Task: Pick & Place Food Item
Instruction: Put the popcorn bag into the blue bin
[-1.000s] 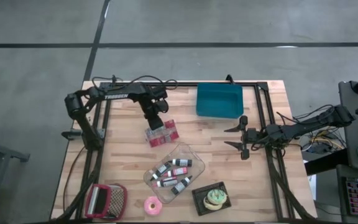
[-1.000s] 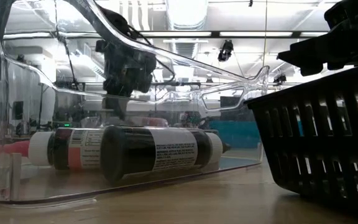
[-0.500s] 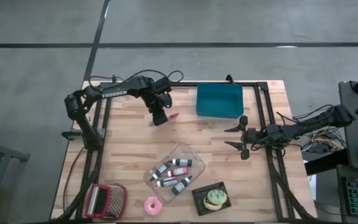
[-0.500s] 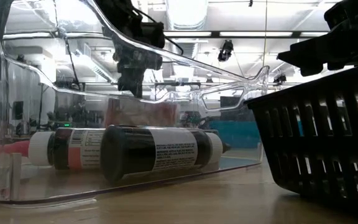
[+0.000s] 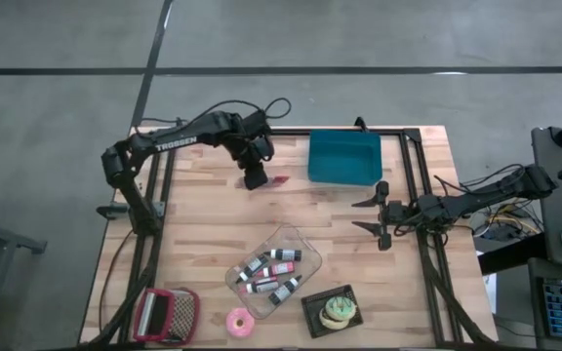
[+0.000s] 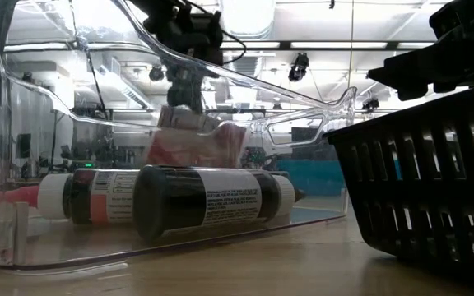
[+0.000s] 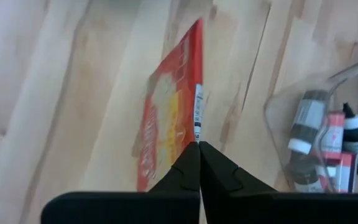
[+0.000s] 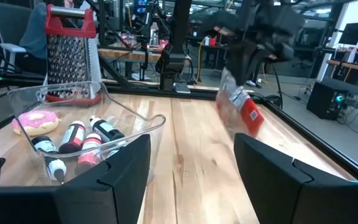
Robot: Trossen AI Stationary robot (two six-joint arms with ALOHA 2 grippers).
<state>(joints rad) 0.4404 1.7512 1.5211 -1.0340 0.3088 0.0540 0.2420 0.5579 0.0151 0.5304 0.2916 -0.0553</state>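
A red food packet [image 7: 169,118] hangs in the air above the far left of the table, with my left gripper [image 7: 198,147] shut on it. From overhead only a sliver of the red packet [image 5: 278,181] shows beside my left gripper [image 5: 255,178], just left of the teal bin [image 5: 344,156]. In the low view the packet [image 6: 197,141] hangs tilted under the gripper [image 6: 184,100]. My right gripper [image 5: 377,214] waits open and level at the table's right side, holding nothing. My left gripper pinches the packet's sealed end edge [image 7: 197,134] between its two shut fingertips. The fingers come from above, slanting steeply down. The packet hangs below them, tilted and edge-on, clear of the table [image 7: 55,93].
A clear tub [image 5: 271,268] of small bottles lies in the table's middle near part. Along the near edge stand a red-framed grater [image 5: 169,314], a pink donut [image 5: 238,322] and a black basket [image 5: 330,310] with a green donut. Black frame rails run along both sides.
My left gripper has risen and moved toward the table's far edge, nearer the teal bin, staying shut. The red packet, which lay flat on the table, is lifted clear and now hangs edge-on and tilted under the fingers.
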